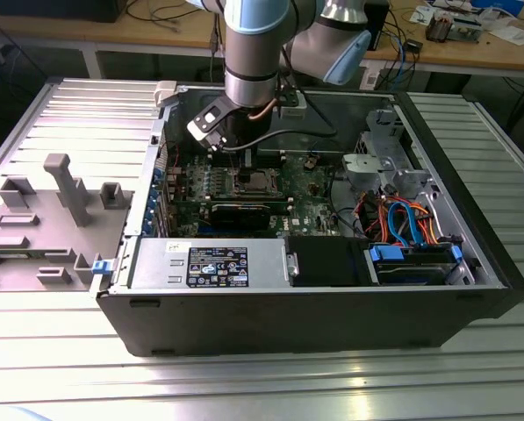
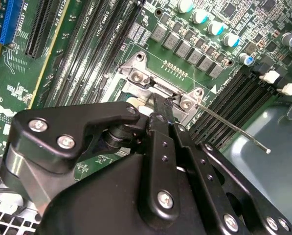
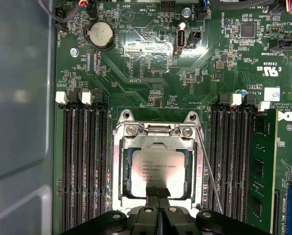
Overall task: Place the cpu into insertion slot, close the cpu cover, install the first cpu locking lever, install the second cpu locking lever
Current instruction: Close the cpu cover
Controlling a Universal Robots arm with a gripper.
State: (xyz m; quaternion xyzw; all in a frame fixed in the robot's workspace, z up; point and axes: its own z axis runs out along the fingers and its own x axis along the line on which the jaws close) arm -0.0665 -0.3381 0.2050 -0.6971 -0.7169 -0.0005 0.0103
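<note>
1. Seated flat in the insertion slot (image 1: pixel 254 182), metal top up: the cpu (image 3: pixel 158 166).
2. Exterior view: slot about 10 o'clock from the middle of the case (image 1: pixel 288 324).
3. Down over the chip, framing it: the cpu cover (image 3: pixel 121 171).
4. Narrow, fingers pressed together, tips at the cover's edge: the gripper (image 3: pixel 158 192).
5. Just beside the cover, a thin locking lever (image 3: pixel 208 169), long axis nearly parallel to the memory slots (image 3: pixel 229 161), free end splayed toward them.
</note>
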